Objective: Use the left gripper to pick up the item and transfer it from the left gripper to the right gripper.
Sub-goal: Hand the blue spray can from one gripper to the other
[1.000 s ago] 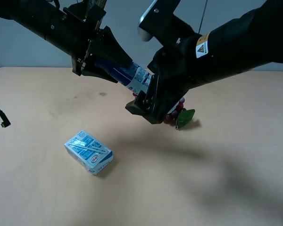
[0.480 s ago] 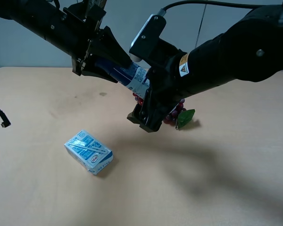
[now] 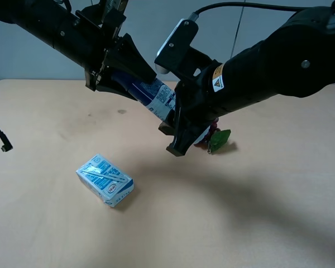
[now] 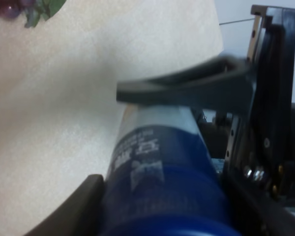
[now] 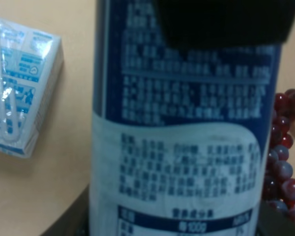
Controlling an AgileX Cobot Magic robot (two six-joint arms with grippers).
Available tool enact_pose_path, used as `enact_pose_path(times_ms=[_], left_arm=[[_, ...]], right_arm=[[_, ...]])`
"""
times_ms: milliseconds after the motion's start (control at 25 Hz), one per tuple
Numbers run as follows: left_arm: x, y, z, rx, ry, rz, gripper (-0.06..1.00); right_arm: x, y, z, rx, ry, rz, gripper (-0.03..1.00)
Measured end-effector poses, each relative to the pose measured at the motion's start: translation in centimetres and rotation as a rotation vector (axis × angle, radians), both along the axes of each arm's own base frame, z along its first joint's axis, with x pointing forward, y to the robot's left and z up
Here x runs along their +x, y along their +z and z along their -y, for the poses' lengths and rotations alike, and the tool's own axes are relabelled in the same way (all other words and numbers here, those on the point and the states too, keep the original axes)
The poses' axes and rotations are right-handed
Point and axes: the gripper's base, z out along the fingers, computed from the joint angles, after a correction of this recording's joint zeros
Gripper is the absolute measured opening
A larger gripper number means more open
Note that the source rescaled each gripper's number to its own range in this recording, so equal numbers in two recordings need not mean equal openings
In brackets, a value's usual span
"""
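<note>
Right gripper (image 3: 177, 125) has swung in and shut on the can since a moment ago; you now have it held by both arms.
You hold the item (image 3: 159, 96) slanted in mid-air above the table (image 3: 56, 234), its blue cap end clamped in the left gripper (image 3: 128, 75) and its white label end pinched by the right. That double hold guards against a drop during handover. Your left release looks due next. The carton (image 3: 105, 180) lies well apart; the grape bunch (image 3: 216, 135) sits below the right arm.
</note>
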Motion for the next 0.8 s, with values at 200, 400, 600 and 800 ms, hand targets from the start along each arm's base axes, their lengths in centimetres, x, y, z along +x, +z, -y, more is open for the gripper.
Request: enact_pose_path(times_ms=[200,400,600,800], left_arm=[[0.0,0.0,0.0,-0.001,-0.002,0.004,0.0],[0.0,0.0,0.0,-0.001,-0.004,0.006,0.0],[0.0,0.0,0.0,-0.003,-0.009,0.014,0.0],[0.13,0.27,0.11,-0.021,-0.003,0.021,0.2]], right_arm=[[0.01,0.03,-0.01,0.0,0.0,0.0,0.0],[0.0,0.02,0.0,0.001,-0.002,-0.002,0.0],[0.0,0.02,0.0,0.001,-0.002,-0.002,0.0],[-0.02,-0.02,0.03,-0.005,-0.001,-0.004,0.0]])
